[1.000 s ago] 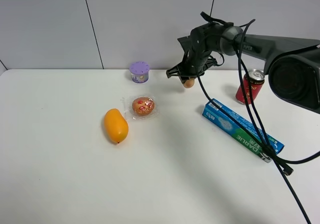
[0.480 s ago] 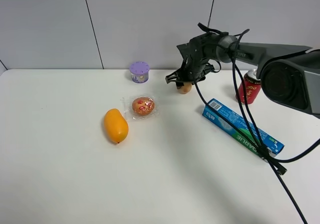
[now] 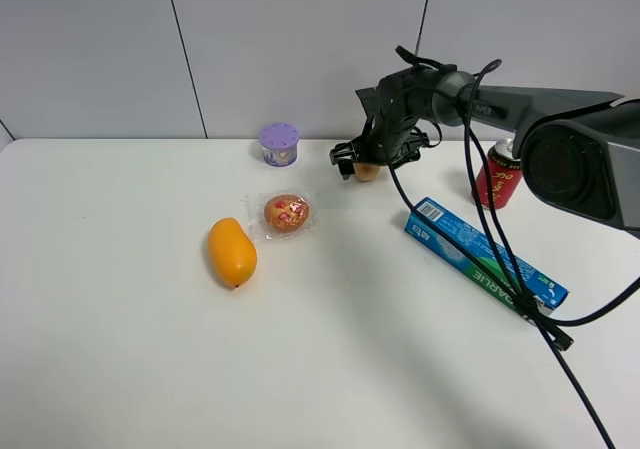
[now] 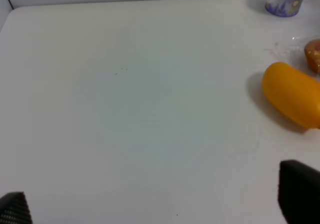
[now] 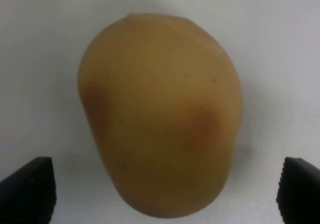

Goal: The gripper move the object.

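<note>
The tan potato-like object (image 3: 368,172) rests on the white table (image 3: 330,369) near the back wall. It fills the right wrist view (image 5: 160,114), tan with reddish-brown patches. My right gripper (image 3: 362,161) hangs right over it, open. Its black fingertips (image 5: 27,186) stand wide on either side of the object and do not touch it. My left gripper (image 4: 160,204) is open and empty over bare table. It does not show in the exterior view.
An orange mango (image 3: 232,252) and a plastic-wrapped red-patterned cake (image 3: 286,213) lie left of the object. A purple cup (image 3: 279,144) stands at the back. A red can (image 3: 498,179) and a blue box (image 3: 485,261) are on the right. Black cables trail over the box.
My right gripper moved left and down with the object, set it on the table and opened its jaws. The left arm has not visibly moved.
</note>
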{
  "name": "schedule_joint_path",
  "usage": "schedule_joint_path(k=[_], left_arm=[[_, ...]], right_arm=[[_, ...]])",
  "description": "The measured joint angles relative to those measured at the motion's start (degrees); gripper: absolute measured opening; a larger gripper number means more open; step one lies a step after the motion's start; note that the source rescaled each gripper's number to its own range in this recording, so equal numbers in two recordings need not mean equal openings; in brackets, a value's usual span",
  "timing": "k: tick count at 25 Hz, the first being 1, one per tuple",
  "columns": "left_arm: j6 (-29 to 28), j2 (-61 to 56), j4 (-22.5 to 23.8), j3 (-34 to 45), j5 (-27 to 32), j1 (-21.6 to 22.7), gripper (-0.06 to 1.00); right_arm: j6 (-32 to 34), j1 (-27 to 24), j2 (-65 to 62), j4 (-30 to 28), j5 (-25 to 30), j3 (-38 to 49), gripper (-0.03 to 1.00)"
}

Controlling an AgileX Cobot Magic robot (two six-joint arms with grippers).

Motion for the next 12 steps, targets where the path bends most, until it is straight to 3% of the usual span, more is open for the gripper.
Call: schedule_joint_path(k=[6, 12], left_arm=[[0.0, 0.0, 0.0, 0.0, 0.0, 0.0, 1.00], [0.0, 0.0, 0.0, 0.0, 0.0, 0.0, 1.00]], right_arm=[[0.5, 0.0, -2.0, 1.1, 3.5, 0.0, 0.84], [-1.2, 0.3, -11.4, 1.4, 15.0, 0.0, 0.84]])
